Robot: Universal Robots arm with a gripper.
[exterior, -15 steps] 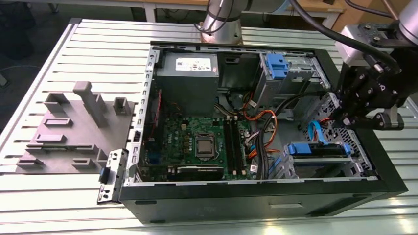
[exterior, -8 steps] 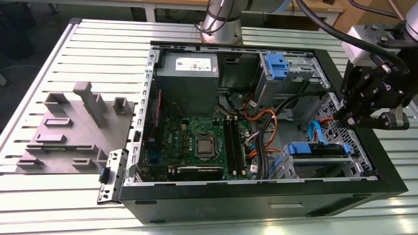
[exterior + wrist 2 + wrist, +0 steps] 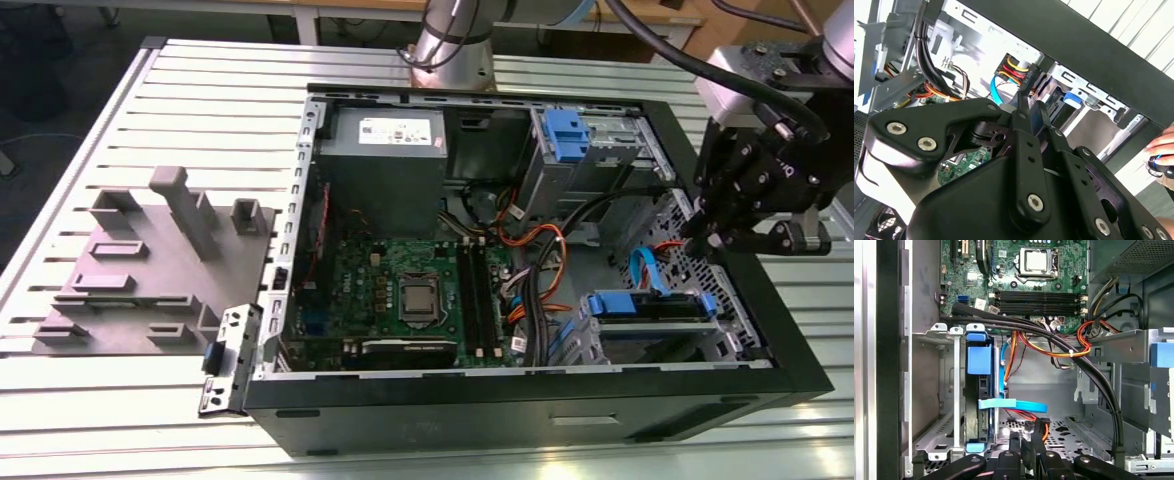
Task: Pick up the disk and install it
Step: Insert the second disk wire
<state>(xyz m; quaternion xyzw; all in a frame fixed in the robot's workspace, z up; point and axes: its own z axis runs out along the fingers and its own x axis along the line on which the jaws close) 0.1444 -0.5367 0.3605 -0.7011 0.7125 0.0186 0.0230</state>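
Exterior view, disk: the disk [image 3: 650,306] sits in the drive bay at the corner of the open computer case [image 3: 534,390] on the exterior view's right, with its blue rail facing up.
Exterior view, gripper: the gripper [image 3: 705,240] hangs over that bay, just above a looping blue cable [image 3: 650,268], and is apart from the disk.
Second wrist view, pincer: the fingers [image 3: 1021,107] stand close together with nothing between them, pointing towards a cable connector [image 3: 1018,67] with red, yellow and black wires.
Second wrist view, extra: a person's hand [image 3: 1161,146] shows at the case's outer edge.
First wrist view, disk: the disk [image 3: 979,360] stands on edge in the metal cage [image 3: 949,390], and the blue cable [image 3: 1011,404] ends just beside it.
First wrist view, gripper: the gripper [image 3: 1026,442] is well above the cage floor, over orange wires.
Step, judged: the disk looks seated, so the work is probably late in the install.
Demand, judged: any move here must thread between the loose cables without snagging them.
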